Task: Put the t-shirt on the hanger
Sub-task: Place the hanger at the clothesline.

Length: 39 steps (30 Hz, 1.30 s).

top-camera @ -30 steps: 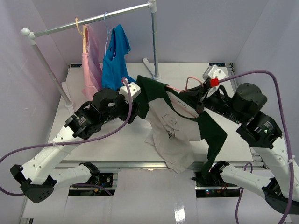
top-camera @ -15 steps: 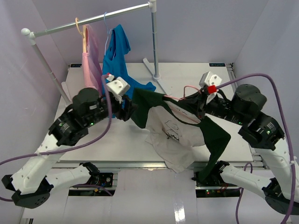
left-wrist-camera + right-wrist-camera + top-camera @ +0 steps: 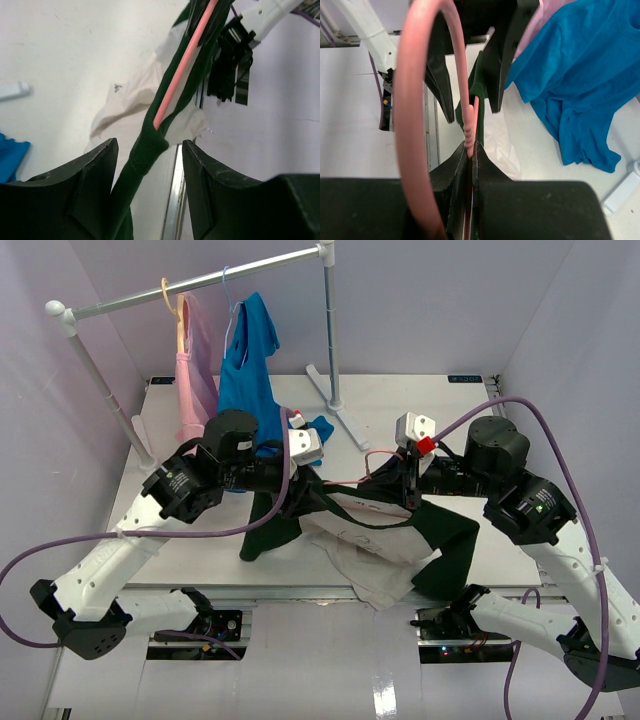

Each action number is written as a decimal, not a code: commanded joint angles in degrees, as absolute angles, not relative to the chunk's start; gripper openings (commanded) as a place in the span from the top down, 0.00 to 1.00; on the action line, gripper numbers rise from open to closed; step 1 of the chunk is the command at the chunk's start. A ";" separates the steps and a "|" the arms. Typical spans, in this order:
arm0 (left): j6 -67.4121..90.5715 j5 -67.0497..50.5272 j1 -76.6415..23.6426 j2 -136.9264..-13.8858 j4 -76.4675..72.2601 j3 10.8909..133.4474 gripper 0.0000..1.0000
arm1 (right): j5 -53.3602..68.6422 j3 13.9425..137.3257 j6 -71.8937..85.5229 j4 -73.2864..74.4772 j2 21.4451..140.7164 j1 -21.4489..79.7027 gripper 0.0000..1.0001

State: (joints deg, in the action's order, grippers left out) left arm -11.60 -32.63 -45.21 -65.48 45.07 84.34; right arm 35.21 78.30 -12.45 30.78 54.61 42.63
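Observation:
The t-shirt hangs between my two grippers, its white body crumpled on the table and its dark green sleeves drooping. The pink hanger runs inside its collar. My left gripper is open. In the left wrist view the green collar fabric with the pink wire coming out of it lies between the spread fingers, unclamped. My right gripper is shut on the hanger's twisted neck. The hook loops up in front of the right wrist camera.
A clothes rack stands at the back with a bright blue shirt, a pale pink garment and a yellow-orange hanger. Its foot lies on the table behind the grippers. The blue shirt's hem rests on the table.
My left gripper stayed open and swung back right; the green sleeve now droops. My right gripper moved left and lower with the hanger.

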 commanded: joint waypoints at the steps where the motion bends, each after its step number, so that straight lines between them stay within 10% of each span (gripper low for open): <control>1: -13.97 -37.00 -45.18 -63.28 45.79 83.58 0.35 | 40.17 78.22 -11.78 24.34 54.58 42.45 0.92; 10: -14.79 -38.53 -45.18 -63.35 44.47 82.22 0.41 | 43.07 76.11 -10.70 21.16 54.87 42.45 0.92; 20: -16.51 -45.00 -45.17 -63.98 44.99 79.89 1.00 | 44.56 75.76 -10.37 19.86 56.86 42.45 0.92; 28: -12.31 -41.76 -45.18 -61.09 40.35 78.14 1.00 | 43.60 76.11 -9.94 19.86 56.16 42.28 0.91; 39: -4.90 -26.88 -45.18 -55.71 39.08 69.17 1.00 | 29.18 72.35 -6.40 19.40 51.99 42.19 0.13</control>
State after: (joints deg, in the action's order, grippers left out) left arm -8.92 -34.03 -45.14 -58.56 40.82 72.10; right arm 37.12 73.87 -8.42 22.28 54.76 42.35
